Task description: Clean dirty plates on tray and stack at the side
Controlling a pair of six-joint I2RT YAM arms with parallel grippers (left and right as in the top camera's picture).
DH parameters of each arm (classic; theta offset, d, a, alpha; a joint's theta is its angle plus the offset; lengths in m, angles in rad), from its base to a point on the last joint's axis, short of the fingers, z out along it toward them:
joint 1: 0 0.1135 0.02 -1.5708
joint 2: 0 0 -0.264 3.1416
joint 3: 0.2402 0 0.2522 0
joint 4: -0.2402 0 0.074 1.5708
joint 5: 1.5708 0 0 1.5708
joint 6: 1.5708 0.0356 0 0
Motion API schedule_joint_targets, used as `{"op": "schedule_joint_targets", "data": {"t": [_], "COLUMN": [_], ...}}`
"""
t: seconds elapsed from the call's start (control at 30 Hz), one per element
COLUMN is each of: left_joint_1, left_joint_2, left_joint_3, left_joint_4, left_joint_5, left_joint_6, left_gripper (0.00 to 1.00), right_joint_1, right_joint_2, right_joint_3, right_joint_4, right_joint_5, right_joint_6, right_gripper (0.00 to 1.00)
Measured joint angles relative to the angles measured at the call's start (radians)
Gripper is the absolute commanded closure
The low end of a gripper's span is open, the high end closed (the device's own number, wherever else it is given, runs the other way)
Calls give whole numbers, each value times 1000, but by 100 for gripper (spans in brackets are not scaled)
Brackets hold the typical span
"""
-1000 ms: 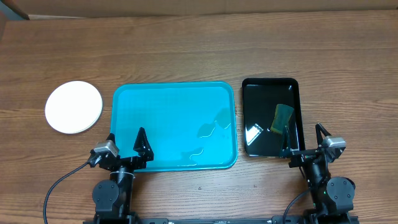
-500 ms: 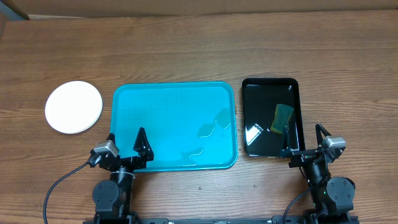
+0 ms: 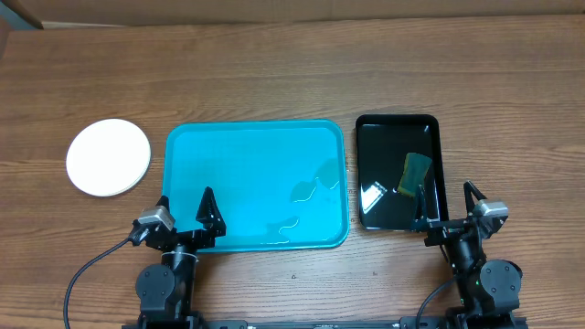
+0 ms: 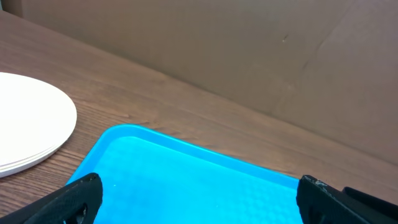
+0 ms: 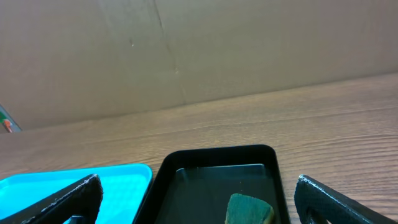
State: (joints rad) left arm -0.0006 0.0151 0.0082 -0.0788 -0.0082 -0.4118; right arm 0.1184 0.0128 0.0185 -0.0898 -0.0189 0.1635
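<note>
The plates (image 3: 108, 156) lie stacked on the table left of the light-blue tray (image 3: 183, 137); only a white top plate shows. In the left wrist view the stack (image 4: 31, 130) sits at the left, with layered rims. The tray holds no plates, only some water patches. My left gripper (image 3: 186, 212) is open and empty over the tray's near left edge (image 4: 193, 155). My right gripper (image 3: 446, 206) is open and empty at the near end of the black tray (image 3: 366, 128).
The glossy black tray (image 5: 214, 155) right of the light-blue tray holds water and a green-yellow sponge (image 3: 416, 174), which also shows in the right wrist view (image 5: 249, 210). A cardboard wall (image 5: 186, 50) stands along the table's far edge.
</note>
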Motion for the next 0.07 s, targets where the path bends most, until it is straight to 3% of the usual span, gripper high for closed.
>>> {"op": "schedule_joint_targets", "data": {"t": [0.07], "left_joint_1": [0], "left_joint_2": [0], "left_joint_3": [0], "left_joint_4": [0], "left_joint_5": [0], "left_joint_6": [0], "left_gripper": [0], "right_joint_1": [0], "right_joint_2": [0], "right_joint_3": [0], "right_joint_4": [0], "right_joint_5": [-1], "right_joint_6": [0], "right_gripper": [0]}}
